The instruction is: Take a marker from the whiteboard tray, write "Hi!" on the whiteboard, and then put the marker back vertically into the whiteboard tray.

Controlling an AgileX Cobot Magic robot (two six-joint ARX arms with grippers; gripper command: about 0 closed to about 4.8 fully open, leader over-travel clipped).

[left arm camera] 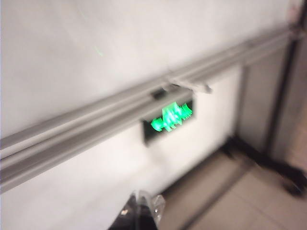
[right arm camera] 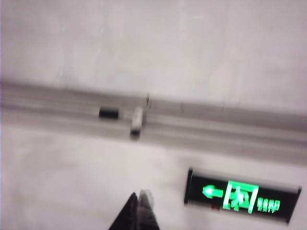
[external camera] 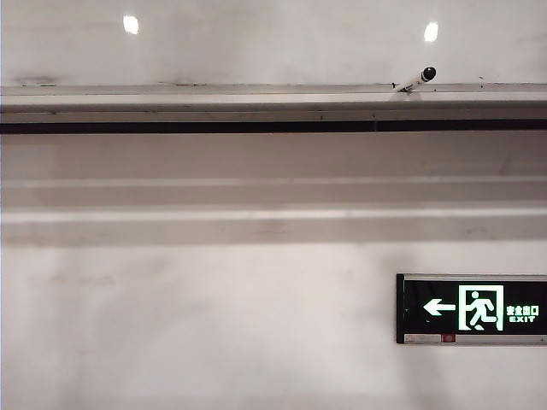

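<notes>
Black, glossy left claw (left arm camera: pixel 139 211); dark right claw (right arm camera: pixel 139 211).

The marker (external camera: pixel 416 81) leans tilted in the whiteboard tray (external camera: pixel 214 95) toward its right end, black cap sticking out over the tray's front edge. On the wall below, a lit exit sign (external camera: pixel 472 308) hangs under the tray's right end.

One marker (external camera: pixel 416 80), one whiteboard tray (external camera: pixel 214 96), one whiteboard (external camera: pixel 273 43), one exit sign (external camera: pixel 472 308).

Open wall below whiteboard tray (external camera: pixel 214 96)
</notes>
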